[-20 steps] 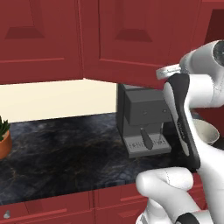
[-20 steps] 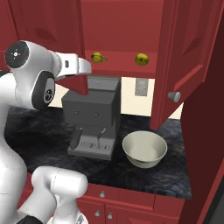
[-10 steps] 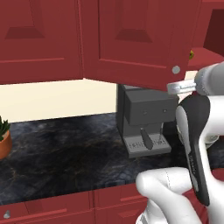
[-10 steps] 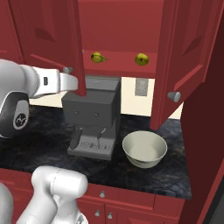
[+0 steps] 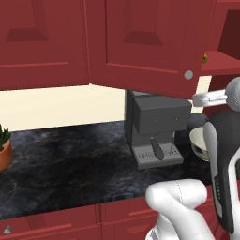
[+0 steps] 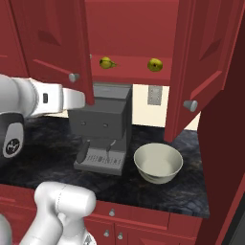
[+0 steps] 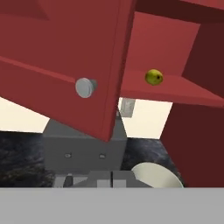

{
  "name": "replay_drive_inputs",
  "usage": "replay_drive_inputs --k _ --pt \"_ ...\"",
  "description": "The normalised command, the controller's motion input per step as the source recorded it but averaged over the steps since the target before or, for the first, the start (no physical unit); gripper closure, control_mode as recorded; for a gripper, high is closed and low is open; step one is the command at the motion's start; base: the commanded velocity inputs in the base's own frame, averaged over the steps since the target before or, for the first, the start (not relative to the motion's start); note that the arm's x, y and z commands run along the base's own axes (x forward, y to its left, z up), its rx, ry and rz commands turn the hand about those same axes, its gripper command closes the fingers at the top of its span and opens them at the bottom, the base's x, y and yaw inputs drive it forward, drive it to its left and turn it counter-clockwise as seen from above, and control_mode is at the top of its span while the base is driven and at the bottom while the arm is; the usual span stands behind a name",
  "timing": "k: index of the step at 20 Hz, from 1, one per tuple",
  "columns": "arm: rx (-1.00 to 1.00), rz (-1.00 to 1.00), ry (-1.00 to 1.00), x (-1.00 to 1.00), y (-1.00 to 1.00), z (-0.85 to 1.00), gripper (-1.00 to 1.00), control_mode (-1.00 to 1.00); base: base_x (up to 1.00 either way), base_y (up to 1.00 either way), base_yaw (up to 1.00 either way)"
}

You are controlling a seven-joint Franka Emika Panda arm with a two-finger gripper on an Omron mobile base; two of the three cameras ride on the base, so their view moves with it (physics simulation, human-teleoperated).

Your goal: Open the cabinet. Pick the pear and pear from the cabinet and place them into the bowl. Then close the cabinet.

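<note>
Doors of the cabinet (image 6: 201,52) stand open; the gripper (image 6: 85,99), closed on nothing, must open and reach a pear (image 6: 106,62) next.

Glossy white rounded arm (image 6: 57,210) segments with dark grey joint bands and a small round logo.

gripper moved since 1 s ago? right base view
Yes. Against the coffee machine, the gripper has pulled back from the left door's knob to beside the left door's edge, lower and nearer the base, and has shut empty.
</note>
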Motion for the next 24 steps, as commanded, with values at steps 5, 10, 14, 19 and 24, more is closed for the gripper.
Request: replay_drive_inputs --k 5,10,14,19,24 --pt "0.19 0.00 0.01 0.00 -0.44 0.01 1.00 -1.00 0.00 0.00 0.00" --pt "0.23 0.00 0.00 0.26 -0.17 0.00 1.00 -1.00 0.00 0.00 0.00" --pt "0.20 0.00 0.00 0.39 -0.01 0.00 1.00 -1.00 0.00 0.00 0.00" --pt "0.17 0.00 0.00 0.41 -0.02 0.00 1.00 -1.00 0.00 0.00 0.00" --pt "0.13 0.00 0.02 0.13 -0.17 0.00 1.00 -1.00 0.00 0.00 0.00"
